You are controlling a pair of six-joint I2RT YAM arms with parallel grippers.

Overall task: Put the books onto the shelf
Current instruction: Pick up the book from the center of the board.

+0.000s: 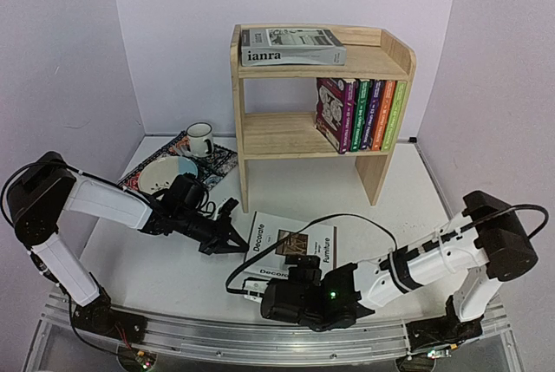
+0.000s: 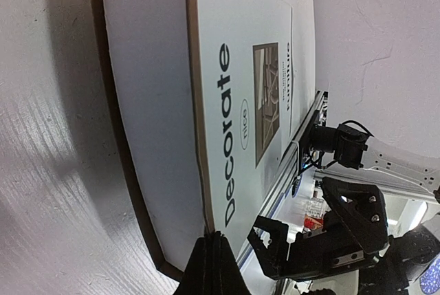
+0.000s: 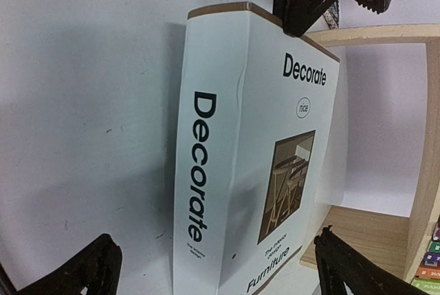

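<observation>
lying flat: decorate book [image 1: 290,242], cover up on the tabletop [image 1: 173,272], in front of the shelf [image 1: 260,133]
look: thick, white, black title, brown board edges, small furniture photo on cover
axis: long side runs left to right; head end toward left hand [image 1: 238,238], spine facing the arms' bases
left hand: fingers pressed together, tips at the book's head-end corner
right hand [image 1: 295,266]: spread wide, facing the spine, pinching nothing
paperbacks [image 1: 360,114]: upright, lower tier
ianra book [image 1: 290,47]: flat on top
</observation>
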